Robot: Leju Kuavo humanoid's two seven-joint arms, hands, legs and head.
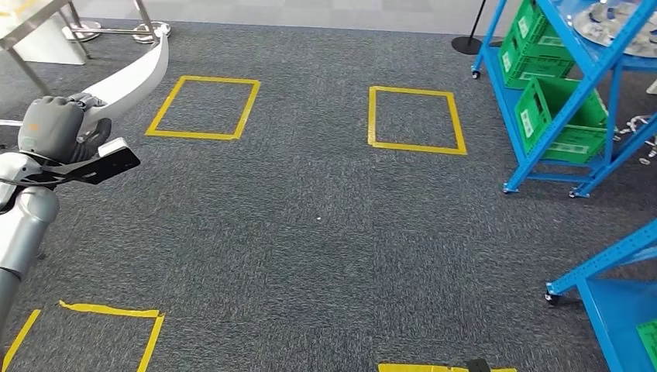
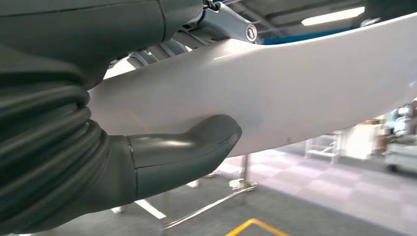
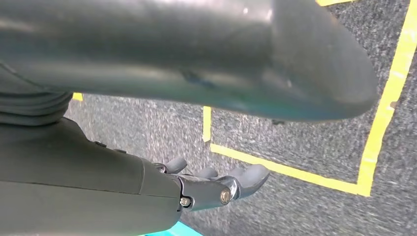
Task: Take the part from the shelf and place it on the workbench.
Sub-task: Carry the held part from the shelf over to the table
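Part [image 1: 135, 71], long, white and curved, sits gripped in the left hand [image 1: 54, 128], reaching up and away from it. Right hand [image 3: 216, 184] hangs empty over the carpet [image 1: 325, 225], fingers loosely apart.

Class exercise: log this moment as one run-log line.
left hand: grips long curved white part | right hand: holds nothing | blue metal shelf: right | floor: grey carpet

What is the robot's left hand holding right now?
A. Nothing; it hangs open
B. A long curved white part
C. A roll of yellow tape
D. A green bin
B: in the head view the left hand grips a long curved white part, and the left wrist view shows the thumb pressed against its smooth white surface.
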